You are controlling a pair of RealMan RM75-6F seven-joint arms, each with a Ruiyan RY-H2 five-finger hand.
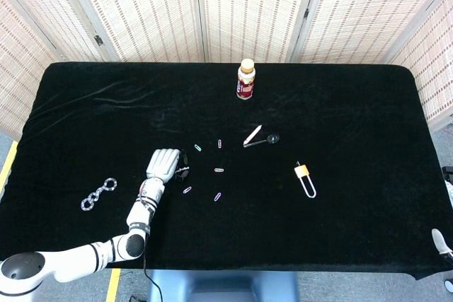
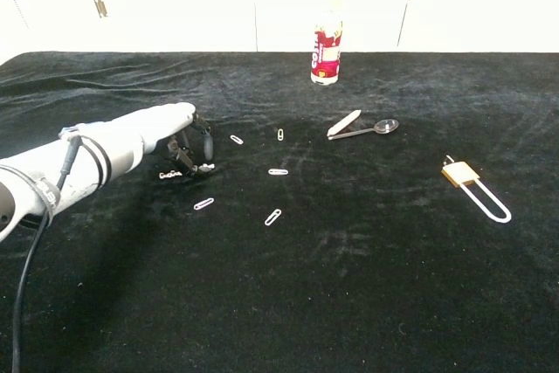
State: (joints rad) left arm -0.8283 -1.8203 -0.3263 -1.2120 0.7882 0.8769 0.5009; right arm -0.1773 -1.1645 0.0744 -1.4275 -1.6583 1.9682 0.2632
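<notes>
Left of centre on the black tablecloth (image 1: 340,104): left hand (image 1: 162,165) lowered over a short white beaded strip (image 2: 171,176), fingers (image 2: 203,141) curled down around its right end. Firm pinch or mere touch, cannot tell. By the look of it, reach done, lift not yet: strip lying flat on the cloth. Paper clips (image 1: 219,170) scattered just to its right. Lower right edge: only a sliver of right hand (image 1: 440,241), fingers unreadable. Upper centre: bottle (image 1: 245,80), red label, lettering too small to read.
</notes>
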